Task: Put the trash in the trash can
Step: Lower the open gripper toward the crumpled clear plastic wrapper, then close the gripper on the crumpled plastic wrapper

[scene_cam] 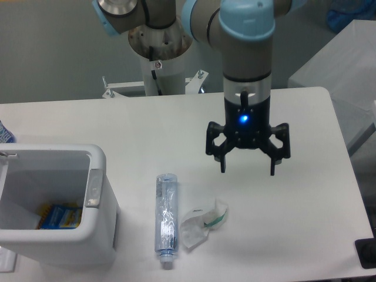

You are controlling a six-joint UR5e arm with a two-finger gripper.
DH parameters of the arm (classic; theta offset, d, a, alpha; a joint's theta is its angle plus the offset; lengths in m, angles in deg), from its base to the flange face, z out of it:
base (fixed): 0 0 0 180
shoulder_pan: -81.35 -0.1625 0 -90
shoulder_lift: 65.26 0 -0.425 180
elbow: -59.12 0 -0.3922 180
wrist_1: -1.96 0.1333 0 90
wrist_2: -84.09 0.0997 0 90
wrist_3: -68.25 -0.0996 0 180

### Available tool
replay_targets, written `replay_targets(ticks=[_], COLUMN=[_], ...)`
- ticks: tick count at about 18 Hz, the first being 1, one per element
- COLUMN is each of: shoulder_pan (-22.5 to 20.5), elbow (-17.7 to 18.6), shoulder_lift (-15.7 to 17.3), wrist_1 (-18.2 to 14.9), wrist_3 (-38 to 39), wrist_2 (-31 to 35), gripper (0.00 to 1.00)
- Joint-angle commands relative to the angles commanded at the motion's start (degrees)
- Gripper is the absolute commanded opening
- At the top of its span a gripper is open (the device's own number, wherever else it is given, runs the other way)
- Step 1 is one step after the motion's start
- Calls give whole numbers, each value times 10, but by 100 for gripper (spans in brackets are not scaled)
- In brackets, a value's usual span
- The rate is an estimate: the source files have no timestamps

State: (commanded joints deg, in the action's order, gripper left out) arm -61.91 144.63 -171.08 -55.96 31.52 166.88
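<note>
White table (147, 126), white trash can (97, 235) near left, clear bottle (165, 218) beside it, crumpled wrapper (201, 222) right of bottle

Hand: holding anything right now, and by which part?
Nothing. The hand is open and empty above the table; the bottle and wrapper lie untouched on it.
</note>
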Motion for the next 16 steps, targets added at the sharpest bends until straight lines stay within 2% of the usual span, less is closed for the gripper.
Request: replay_targets(ticks=[1, 5, 7, 12, 16], shoulder_pan=[3, 9, 9, 10, 11], elbow=[8, 46, 54, 55, 68], shoulder_lift=[-3, -15, -28, -78, -102], wrist_1=[3, 59, 62, 70, 96], wrist_3=[0, -43, -105, -204, -238], wrist_2=[0, -1, -1, 1, 0], gripper=[100, 100, 100, 100, 100])
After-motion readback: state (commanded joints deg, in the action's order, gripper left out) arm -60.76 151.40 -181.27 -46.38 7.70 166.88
